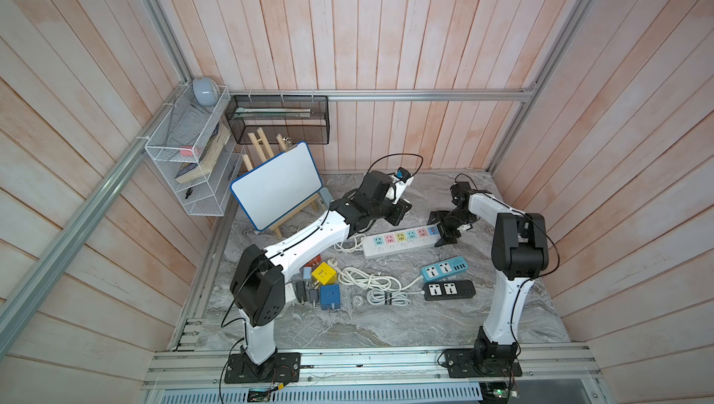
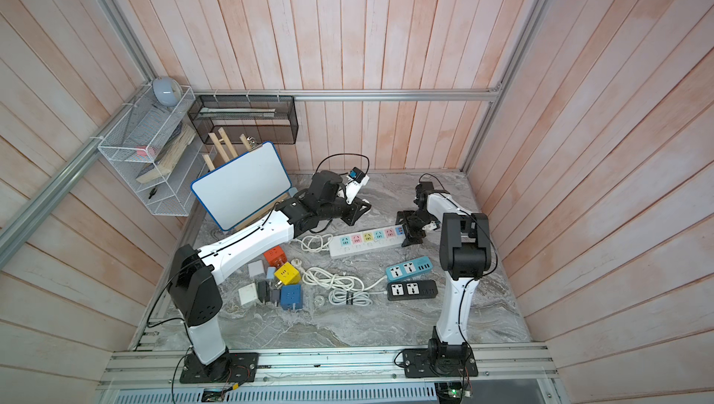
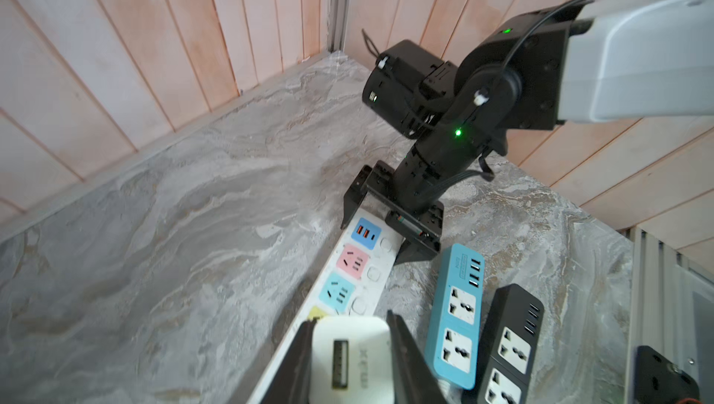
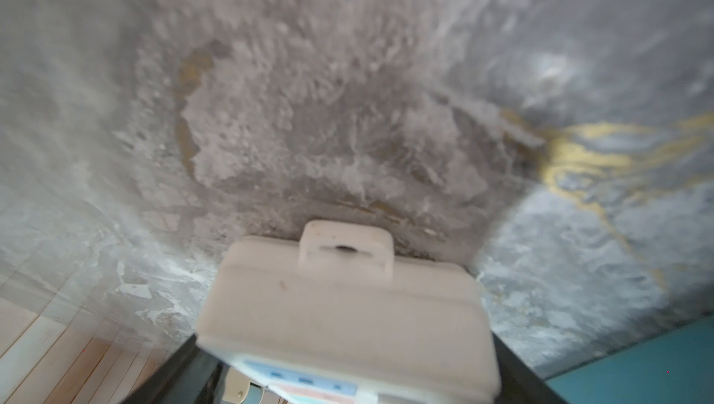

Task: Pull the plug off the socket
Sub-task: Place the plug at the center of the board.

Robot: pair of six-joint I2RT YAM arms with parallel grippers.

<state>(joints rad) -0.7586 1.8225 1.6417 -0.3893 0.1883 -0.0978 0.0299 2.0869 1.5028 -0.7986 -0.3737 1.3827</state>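
The plug [image 3: 347, 359] is a white USB charger block, and my left gripper [image 3: 349, 319] is shut on it, one black finger on each side. It hangs over the long white socket strip [image 1: 398, 243] [image 3: 355, 286] with pastel outlets. In both top views the left gripper [image 1: 398, 211] [image 2: 353, 213] sits just behind the strip, the plug itself hidden by it, and the strip's outlets show bare. My right gripper [image 1: 440, 228] [image 2: 407, 228] [image 3: 390, 228] holds the strip's right end [image 4: 344, 305] between its fingers on the marble table.
A blue power strip [image 1: 444, 269] and a black one [image 1: 450, 290] lie in front of the right gripper. Coiled white cables [image 1: 371, 282] and a cluster of cube adapters [image 1: 323, 272] lie front left. A whiteboard on an easel [image 1: 276, 186] and wire racks [image 1: 189, 151] stand at back left.
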